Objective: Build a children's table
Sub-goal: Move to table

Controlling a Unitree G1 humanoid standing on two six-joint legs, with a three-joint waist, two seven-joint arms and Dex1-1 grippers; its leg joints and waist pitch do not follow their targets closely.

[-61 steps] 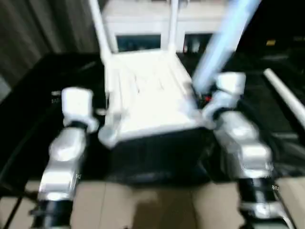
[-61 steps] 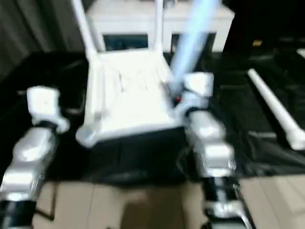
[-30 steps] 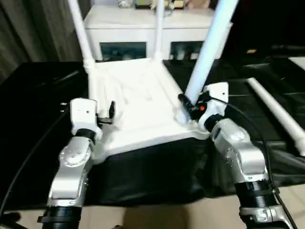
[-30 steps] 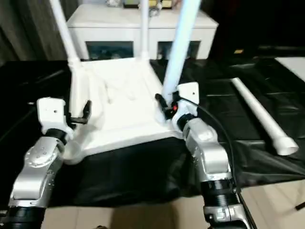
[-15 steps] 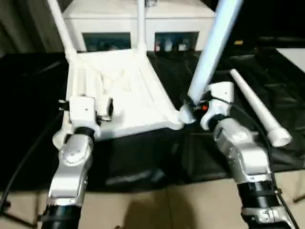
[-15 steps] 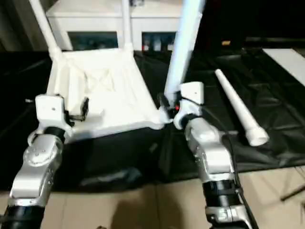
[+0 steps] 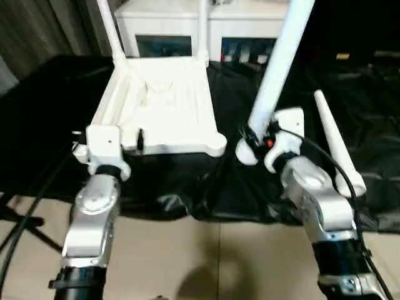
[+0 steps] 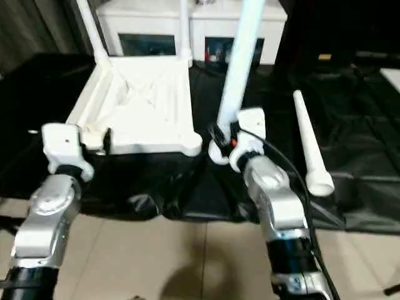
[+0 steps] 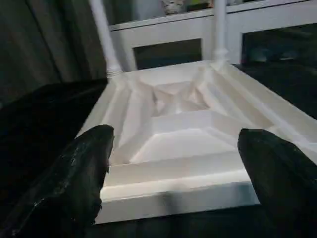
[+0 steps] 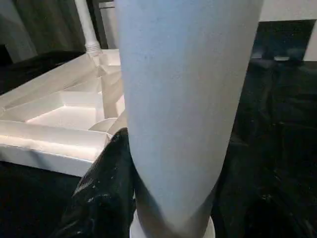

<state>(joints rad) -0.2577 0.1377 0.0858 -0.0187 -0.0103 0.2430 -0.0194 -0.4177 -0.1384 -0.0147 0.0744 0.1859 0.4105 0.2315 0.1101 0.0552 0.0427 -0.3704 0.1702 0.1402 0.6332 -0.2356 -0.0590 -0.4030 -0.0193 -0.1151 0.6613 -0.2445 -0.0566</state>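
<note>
the right gripper point(image 7: 250, 139) at center right holds a white leg point(image 7: 278, 65). the left gripper point(image 9: 173, 178) is wide open with nothing in it, by the table top point(image 7: 165, 103).

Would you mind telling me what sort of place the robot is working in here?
Probably an indoor room set up for trials: a black-covered table, a white cabinet with glass doors behind it, and grey curtains.

Large table under crinkled black plastic sheet point(image 7: 56, 106). On it: white ribbed plastic tabletop point(image 7: 164, 106), upside down, near front edge; loose white tapered leg point(image 7: 334, 144) lying well apart.
</note>
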